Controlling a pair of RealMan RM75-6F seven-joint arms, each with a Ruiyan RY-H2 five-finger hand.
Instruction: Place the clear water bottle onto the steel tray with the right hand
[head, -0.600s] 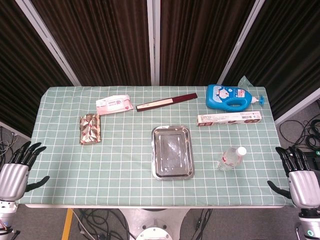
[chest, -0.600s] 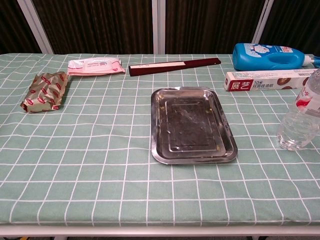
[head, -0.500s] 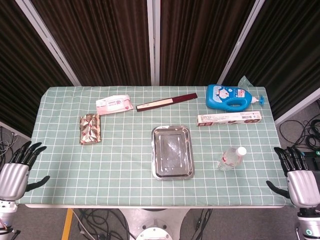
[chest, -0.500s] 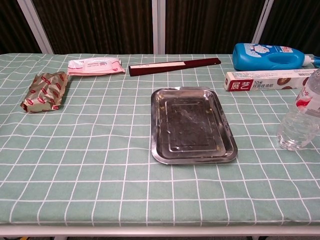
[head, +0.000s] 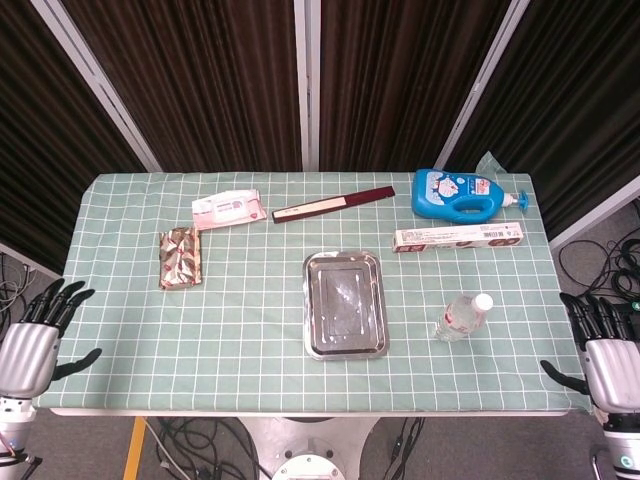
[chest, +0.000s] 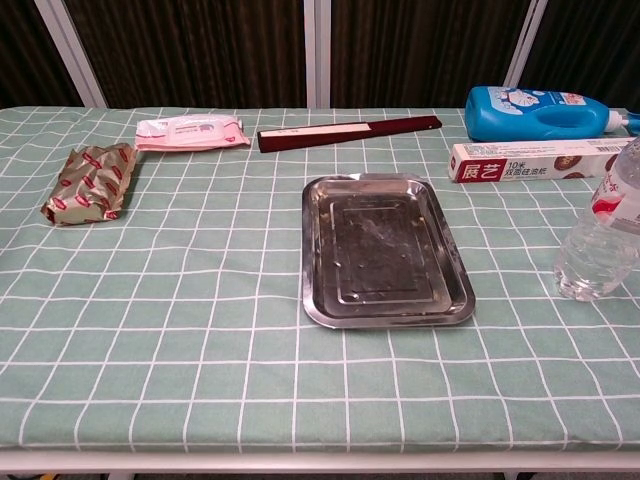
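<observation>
Your right hand (head: 610, 358) sits off the table's near right corner, at about 4 o'clock from the steel tray (head: 346, 304). Its fingers are spread and extended, thumb out to the side, and it has hold of nothing. Your left hand (head: 32, 342) sits off the near left corner, at roughly 8 o'clock from the tray, fingers likewise apart and empty. Neither hand shows in the chest view.

The clear water bottle (head: 463, 316) stands upright on the checked green tablecloth (head: 200, 340), at 3 o'clock from the tray and well apart from it, with a white cap and a red-and-white label. In the chest view the bottle (chest: 603, 238) is cut by the right edge. The tray lies bare in the middle of the table, long side running near to far.

Further back, at 10 o'clock from the tray, lies a crinkled snack packet (head: 180, 257). At 2 o'clock is a long flat carton (head: 457, 238). Beyond those, along the far edge, you have a pink wipes pack (head: 229, 209) at 11 o'clock, a dark red slim box (head: 333, 204) at 12, and a blue detergent bottle (head: 462, 194) lying on its side at 1 o'clock.
</observation>
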